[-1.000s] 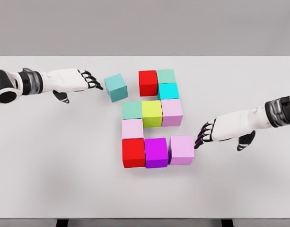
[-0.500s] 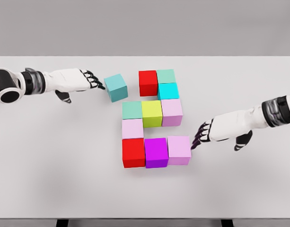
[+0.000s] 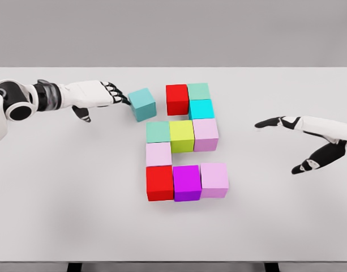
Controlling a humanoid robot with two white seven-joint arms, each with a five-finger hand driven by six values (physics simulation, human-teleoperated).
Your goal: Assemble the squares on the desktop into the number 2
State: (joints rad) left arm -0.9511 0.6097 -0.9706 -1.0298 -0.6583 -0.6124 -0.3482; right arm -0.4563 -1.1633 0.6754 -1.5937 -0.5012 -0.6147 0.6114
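Left-hand fingers against teal cube

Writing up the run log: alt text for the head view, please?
Ten coloured cubes on a white table nearly form a 2; the left hand has its fingertips against a loose teal cube beside the red cube that begins the top row. The right hand hovers open at the right, apart from the pink cube ending the bottom row.

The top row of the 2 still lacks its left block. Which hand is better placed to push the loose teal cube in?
Left. The left hand has its fingers against the teal cube, which sits just left of the red cube. The right hand is open, far off to the right.
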